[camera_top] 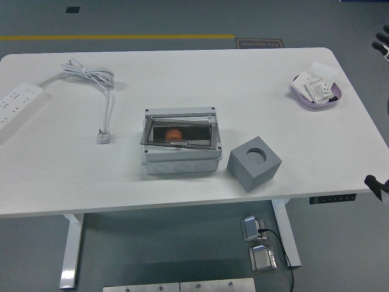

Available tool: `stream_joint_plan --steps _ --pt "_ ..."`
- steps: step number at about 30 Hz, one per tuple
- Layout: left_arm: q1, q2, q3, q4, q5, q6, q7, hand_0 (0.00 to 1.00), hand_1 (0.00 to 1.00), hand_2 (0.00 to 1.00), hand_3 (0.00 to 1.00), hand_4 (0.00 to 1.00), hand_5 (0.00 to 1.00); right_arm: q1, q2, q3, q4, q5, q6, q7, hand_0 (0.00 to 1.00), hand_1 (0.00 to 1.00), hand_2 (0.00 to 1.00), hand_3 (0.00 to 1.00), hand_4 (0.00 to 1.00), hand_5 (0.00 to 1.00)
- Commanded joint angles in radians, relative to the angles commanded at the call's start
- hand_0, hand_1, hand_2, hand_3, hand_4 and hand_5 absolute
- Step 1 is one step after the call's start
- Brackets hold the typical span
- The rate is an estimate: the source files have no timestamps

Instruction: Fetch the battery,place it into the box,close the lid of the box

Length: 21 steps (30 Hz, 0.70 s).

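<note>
Sitting mid-table, the pale grey plastic box has its smoky see-through lid lying over it (an orange battery shows underneath). Just right stands a grey cube with a round hole. The right hand barely shows at the frame's edge; its grip cannot be told.

The box sits near the middle of the surface, its lid lying over its top with a round thing showing beneath it, and a cube with a hole in its top stands just beside the box on its right, toward the near edge. Well apart at the far left lies a power strip, whose cable loops behind and runs down to a plug left of the box. At the far right corner rests a dish with packets in it.
</note>
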Motion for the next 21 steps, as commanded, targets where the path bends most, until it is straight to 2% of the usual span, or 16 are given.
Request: stream_joint_plan --steps 5,8,11,13,16,21 --pt "0.005 0.002 0.064 0.000 -0.063 0.002 -0.019 0.778 0.783 0.775 0.942 0.783 0.946 0.044 -0.003 -0.097 -0.121 0.045 0.046 -0.010 0.701 0.671 0.688 0.681 0.801 0.562" --pt "0.005 0.002 0.059 0.000 -0.056 0.002 -0.019 0.778 0.783 0.775 0.942 0.783 0.946 0.061 0.011 -0.152 -0.204 0.059 0.054 0.003 0.701 0.671 0.688 0.681 0.801 0.562" --pt "0.002 0.001 0.095 0.000 -0.090 0.002 -0.028 0.779 0.782 0.775 0.942 0.783 0.945 0.065 0.019 -0.184 -0.280 0.075 0.055 0.008 0.705 0.675 0.694 0.687 0.777 0.548" --pt "0.000 0.000 0.084 0.000 -0.079 0.001 -0.026 0.779 0.782 0.775 0.942 0.783 0.945 0.063 0.015 -0.191 -0.319 0.077 0.052 0.006 0.705 0.675 0.694 0.687 0.777 0.548" --pt "-0.002 0.000 0.053 0.000 -0.047 0.000 -0.019 0.779 0.782 0.775 0.942 0.783 0.945 0.060 -0.001 -0.188 -0.318 0.066 0.046 -0.007 0.705 0.675 0.694 0.687 0.777 0.548" --pt "-0.002 0.002 0.029 0.000 -0.026 -0.001 -0.013 0.779 0.782 0.775 0.942 0.783 0.945 0.041 -0.030 -0.151 -0.227 0.041 0.033 -0.036 0.719 0.679 0.695 0.683 0.770 0.545"
